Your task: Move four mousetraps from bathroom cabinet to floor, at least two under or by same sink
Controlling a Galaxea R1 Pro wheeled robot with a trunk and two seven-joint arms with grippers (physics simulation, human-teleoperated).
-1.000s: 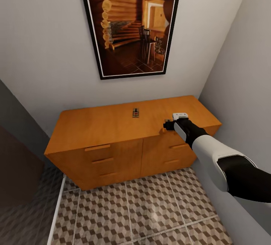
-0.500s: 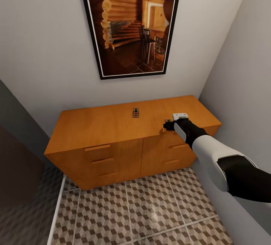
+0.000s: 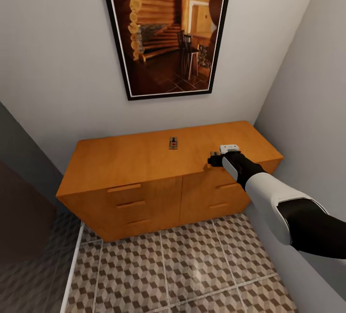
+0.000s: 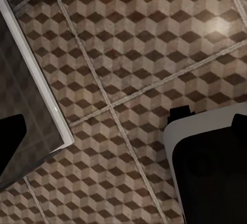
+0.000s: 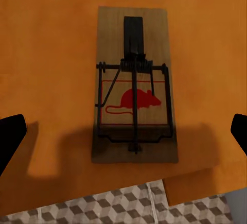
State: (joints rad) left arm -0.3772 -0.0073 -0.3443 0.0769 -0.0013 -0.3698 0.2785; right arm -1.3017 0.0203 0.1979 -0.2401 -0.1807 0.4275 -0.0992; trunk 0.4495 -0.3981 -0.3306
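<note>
The right gripper (image 5: 123, 131) hangs spread wide, holding nothing, directly over a mousetrap (image 5: 135, 105) lying flat near the front edge of the cabinet (image 3: 129, 164); a second mousetrap (image 3: 173, 143) lies mid-top. The board looks light, stiff and thin, so pinching its long edges, clear of the wire spring, seems safest. The left gripper (image 4: 10, 136) hangs over the bathroom floor (image 4: 134, 38), apparently spread

The cabinet (image 3: 144, 169) stands against the back wall under a framed picture (image 3: 166, 30), on the bathroom floor (image 3: 182, 270). One mousetrap (image 3: 173, 143) lies mid-top, toward the rear. A second mousetrap (image 5: 135, 108) lies flat near the front edge to the right, directly below the right hand (image 3: 217, 157).
</note>
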